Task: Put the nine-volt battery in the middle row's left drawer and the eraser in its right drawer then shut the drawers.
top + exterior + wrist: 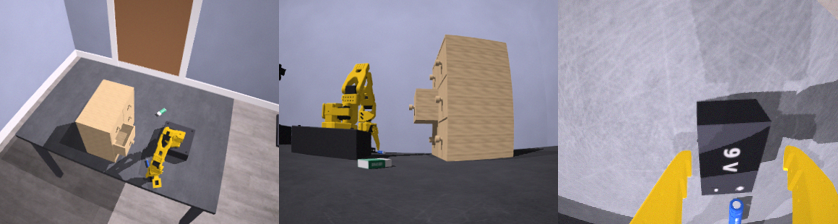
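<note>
The nine-volt battery is a black block marked 9 V, on the table in the wrist view. My gripper is part open and holds nothing. Its fingertips appear on either side of the battery's terminal end, with gaps on both sides. The arm hides the battery in the top view. The green and white eraser lies on the table, away from the gripper. The wooden chest has its middle-row left drawer pulled out. The middle-row right drawer looks shut.
A small blue cylindrical cell lies just beyond the battery's terminal end, low between the fingers in the wrist view. The black arm base stands opposite the chest front. The table's front edge runs close to the gripper.
</note>
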You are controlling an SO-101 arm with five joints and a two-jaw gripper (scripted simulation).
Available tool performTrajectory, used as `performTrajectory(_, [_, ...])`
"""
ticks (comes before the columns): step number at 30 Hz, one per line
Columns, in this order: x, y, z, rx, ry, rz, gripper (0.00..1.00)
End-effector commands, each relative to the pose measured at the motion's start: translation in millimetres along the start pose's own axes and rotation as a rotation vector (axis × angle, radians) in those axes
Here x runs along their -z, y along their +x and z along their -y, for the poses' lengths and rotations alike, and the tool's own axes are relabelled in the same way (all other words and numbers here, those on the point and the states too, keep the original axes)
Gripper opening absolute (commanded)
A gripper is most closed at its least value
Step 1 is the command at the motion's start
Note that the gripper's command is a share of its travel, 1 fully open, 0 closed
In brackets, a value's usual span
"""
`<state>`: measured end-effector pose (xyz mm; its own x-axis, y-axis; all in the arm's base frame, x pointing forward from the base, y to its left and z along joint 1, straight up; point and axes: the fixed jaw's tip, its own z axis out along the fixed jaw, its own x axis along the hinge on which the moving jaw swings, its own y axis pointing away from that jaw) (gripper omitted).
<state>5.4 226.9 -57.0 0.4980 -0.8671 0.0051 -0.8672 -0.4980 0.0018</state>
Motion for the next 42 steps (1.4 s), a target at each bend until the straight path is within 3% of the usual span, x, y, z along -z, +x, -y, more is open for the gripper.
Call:
performTrajectory(1, [-2.7, -0.5, 0.0, 0.008, 0.0, 0.002, 0.3])
performTrajectory(34, [-6.3, -0.3, -0.1, 0.008, 0.0, 0.002, 0.3])
performTrajectory(42, [-6.3, -0.3, -0.1, 0.008, 0.0, 0.002, 0.24])
